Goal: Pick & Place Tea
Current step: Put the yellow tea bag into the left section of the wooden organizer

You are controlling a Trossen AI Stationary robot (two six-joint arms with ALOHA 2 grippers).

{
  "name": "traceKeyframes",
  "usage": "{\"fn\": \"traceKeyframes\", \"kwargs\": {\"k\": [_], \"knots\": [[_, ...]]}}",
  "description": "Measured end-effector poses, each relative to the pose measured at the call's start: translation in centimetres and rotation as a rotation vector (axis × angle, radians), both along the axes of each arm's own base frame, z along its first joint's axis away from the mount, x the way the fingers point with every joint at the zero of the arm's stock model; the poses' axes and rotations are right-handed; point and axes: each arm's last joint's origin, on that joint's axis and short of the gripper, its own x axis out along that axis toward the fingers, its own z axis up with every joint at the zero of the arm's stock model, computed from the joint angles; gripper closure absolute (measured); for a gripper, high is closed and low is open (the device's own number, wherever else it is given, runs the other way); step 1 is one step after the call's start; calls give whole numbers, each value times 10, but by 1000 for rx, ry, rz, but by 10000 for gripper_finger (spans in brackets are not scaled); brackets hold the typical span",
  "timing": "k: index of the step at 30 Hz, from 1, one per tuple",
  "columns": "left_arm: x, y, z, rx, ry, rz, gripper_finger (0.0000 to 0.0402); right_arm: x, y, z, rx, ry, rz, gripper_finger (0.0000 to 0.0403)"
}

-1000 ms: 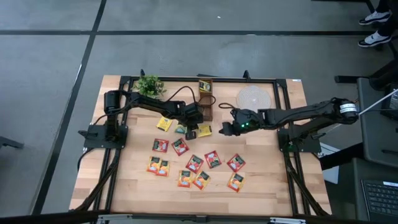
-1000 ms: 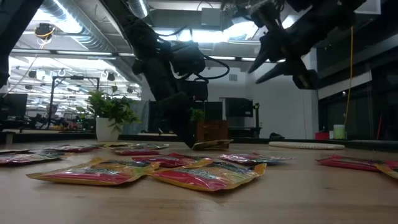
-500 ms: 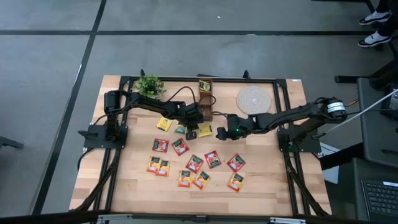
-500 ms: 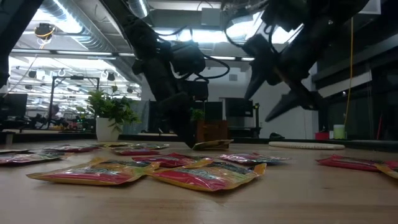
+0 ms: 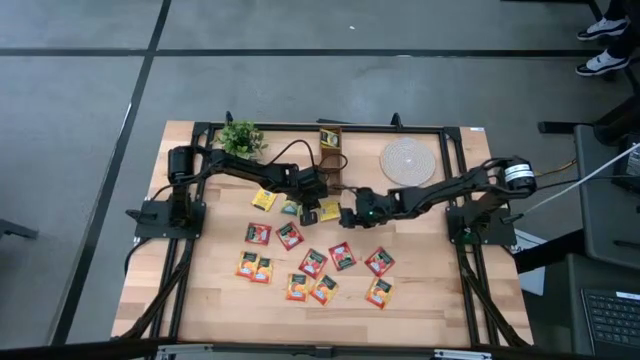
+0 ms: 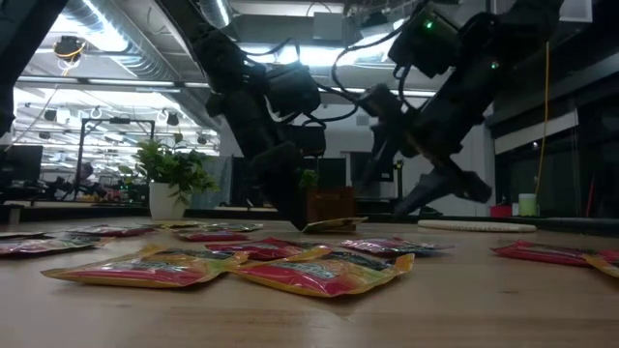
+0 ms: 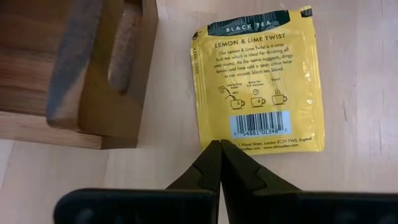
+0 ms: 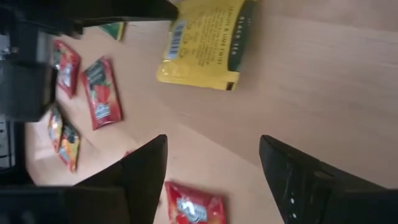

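- The yellow tea sachet (image 7: 258, 78), printed "Black Tea, Lemon & Lime Twist", is held by its edge in the left gripper, tilted up just over the wooden worktop (image 5: 420, 290) near its middle, just beside the wooden box (image 7: 81, 68) that stands toward the far edge.
- The left gripper (image 7: 219, 163) has its two dark fingers pressed together, pinching the barcode edge of that sachet.
- The right gripper (image 8: 214, 168) reaches in from the right edge with its fingers spread wide and released, holding nothing; it hangs near the same yellow sachet, on the opposite side from the left gripper.
- The other tea sachets (image 5: 315, 265), red and orange, lie scattered flat over the middle of the worktop toward the near edge, some touching or overlapping in pairs.
- One more yellow sachet (image 5: 263, 199) lies to the left of the left gripper.
- A small potted plant (image 5: 240, 137) stands at the far edge toward the left corner.
- A round woven mat (image 5: 408, 160) lies near the far edge, right of the wooden box.
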Motion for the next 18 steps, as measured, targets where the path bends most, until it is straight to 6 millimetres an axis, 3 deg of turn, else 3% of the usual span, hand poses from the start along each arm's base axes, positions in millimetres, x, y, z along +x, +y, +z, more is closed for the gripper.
{"fn": "traceKeyframes", "kwargs": {"k": [6, 18], "knots": [[0, 0, 0, -5, 0, 6, 399, 5, 0, -12, -7, 10, -8, 149], [0, -1, 0, -17, -4, -2, 399, 9, -8, -12, -90, -30, -39, 149]]}}
